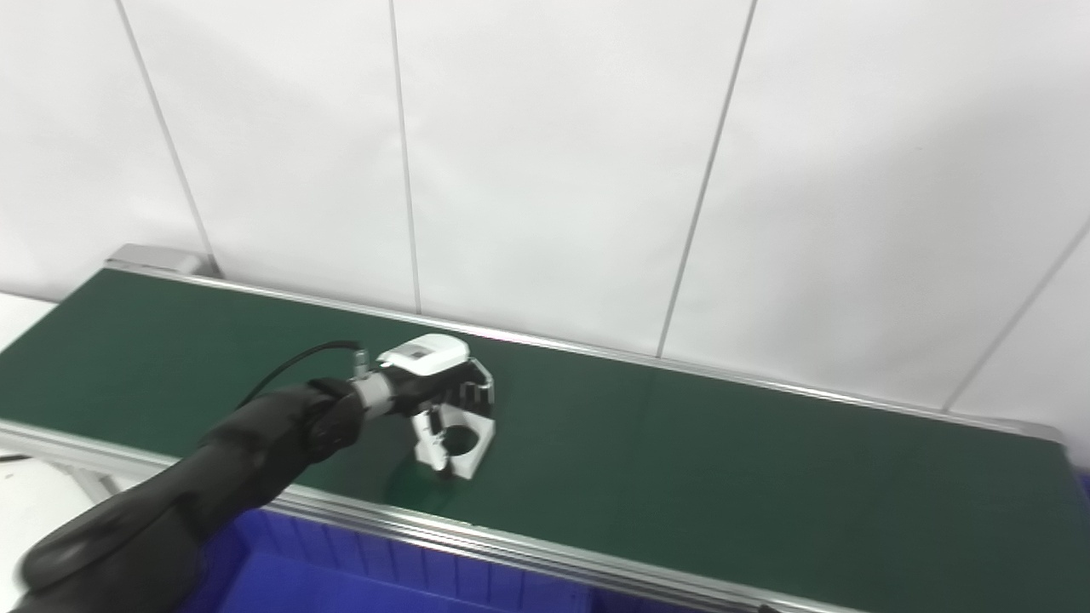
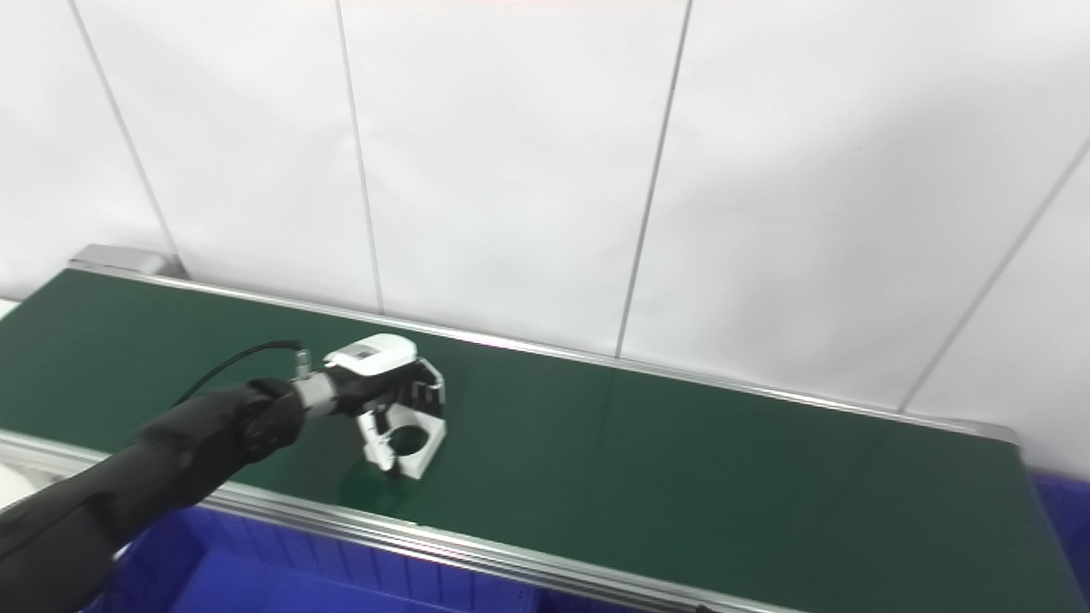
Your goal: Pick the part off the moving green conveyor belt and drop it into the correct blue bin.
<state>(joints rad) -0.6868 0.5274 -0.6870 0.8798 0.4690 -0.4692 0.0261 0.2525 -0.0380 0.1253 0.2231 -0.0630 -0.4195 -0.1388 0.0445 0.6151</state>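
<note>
One hand, the left hand (image 1: 434, 375), reaches over the green belt (image 1: 681, 460) with its fingers (image 1: 467, 393) curled around a white part (image 1: 460, 434) with a round hole; near the belt's front edge sits a blue bin (image 1: 358, 579).

The part (image 1: 460, 434) is a white bracket-like piece with a round hole through its flat near end and a taller wall rising at its far end. It sits on the green conveyor belt (image 1: 724, 460), left of the belt's middle and nearer its near rail than the far one. The left hand (image 1: 430, 375) is over its far end, dark fingers curled about the upright wall. Below the near rail, at the lower left, shows the ribbed wall of a blue bin (image 1: 375, 570).
</note>
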